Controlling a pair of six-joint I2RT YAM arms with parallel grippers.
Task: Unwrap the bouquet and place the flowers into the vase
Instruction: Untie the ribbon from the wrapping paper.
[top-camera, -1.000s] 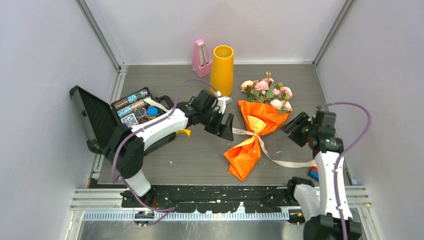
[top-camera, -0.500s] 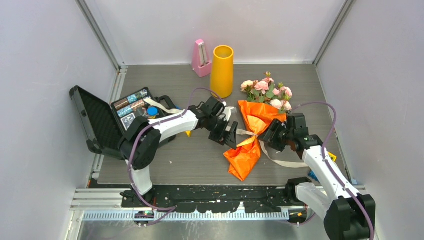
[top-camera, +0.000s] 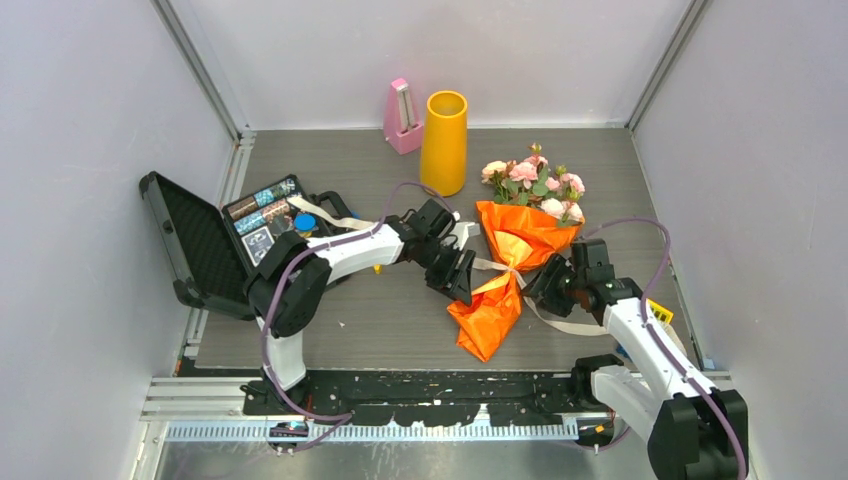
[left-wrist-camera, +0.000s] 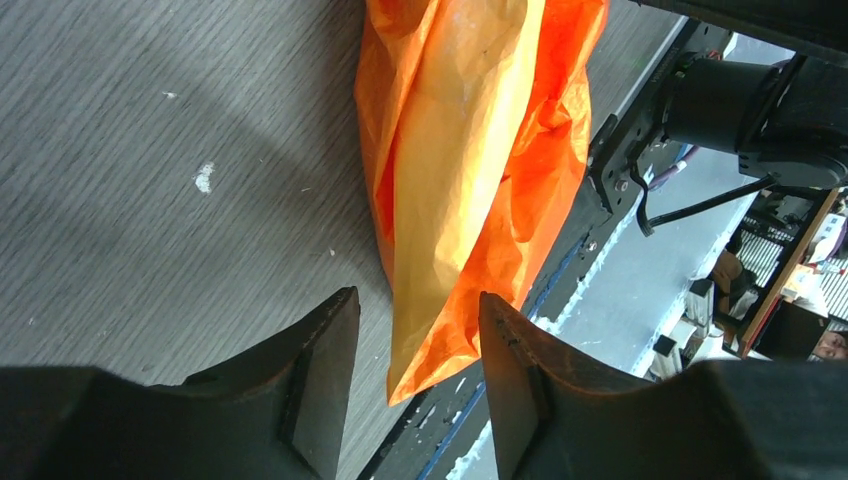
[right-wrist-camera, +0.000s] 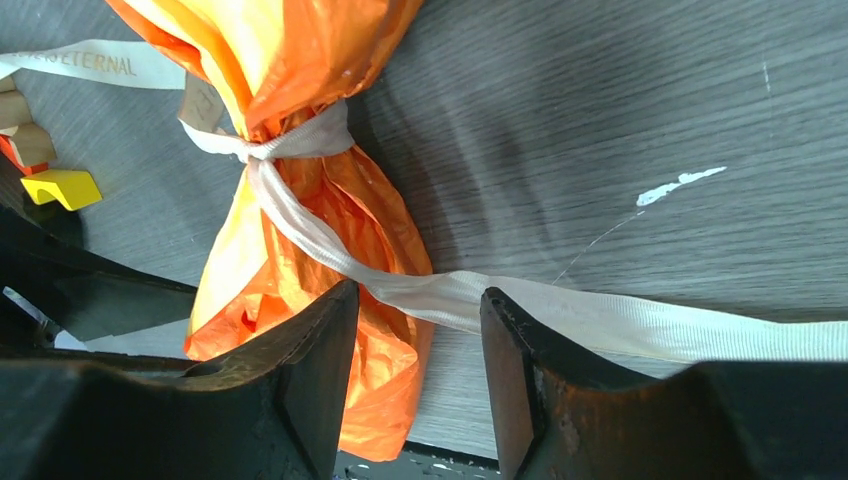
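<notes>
The bouquet (top-camera: 512, 250) lies on the table, its orange paper (left-wrist-camera: 470, 170) tied with a beige ribbon (right-wrist-camera: 560, 315). Its pink flowers (top-camera: 535, 185) point toward the back. The yellow-orange vase (top-camera: 444, 140) stands upright behind it, to the left. My left gripper (top-camera: 462, 275) is at the wrap's left side, just below the knot. In the left wrist view the left gripper (left-wrist-camera: 418, 370) is open, with the paper's tail showing in the gap, untouched. My right gripper (top-camera: 548, 285) is at the wrap's right side. In its wrist view the right gripper (right-wrist-camera: 420, 340) is open astride the ribbon's tail.
A pink metronome (top-camera: 403, 117) stands left of the vase. An open black case (top-camera: 215, 235) with small items lies at the left. A yellow block (right-wrist-camera: 62, 186) sits near the left arm, and coloured blocks (top-camera: 655, 315) lie by the right edge.
The left gripper moved right up to the wrap and its jaws narrowed. The right arm swung left and down to the ribbon tail beside the wrap.
</notes>
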